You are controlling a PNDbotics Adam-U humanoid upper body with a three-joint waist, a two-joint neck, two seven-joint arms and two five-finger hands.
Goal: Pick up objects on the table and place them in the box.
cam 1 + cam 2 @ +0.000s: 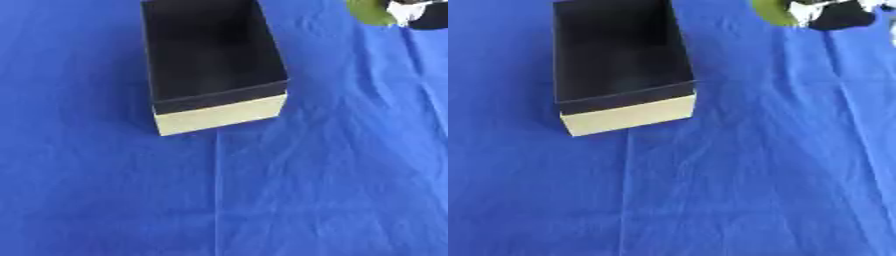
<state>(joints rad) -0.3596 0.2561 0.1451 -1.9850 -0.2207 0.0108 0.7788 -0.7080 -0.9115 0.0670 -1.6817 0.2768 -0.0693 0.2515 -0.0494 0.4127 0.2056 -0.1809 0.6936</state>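
One open box (219, 107) stood on the blue-draped surface (332, 190) — one green object (770, 12) beside the right hand (837, 17), grip unclear.

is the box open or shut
Open: the dark-lined rectangular cardboard box has no lid, and its dark inside shows from above on the blue cloth.

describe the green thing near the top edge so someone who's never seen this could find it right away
Start at the open, dark-lined box standing on the blue cloth. Look past the box's right side to the picture's upper right corner: the green object sits there, cut off by the top edge, beside a black and white shape. It is the only green thing in sight.
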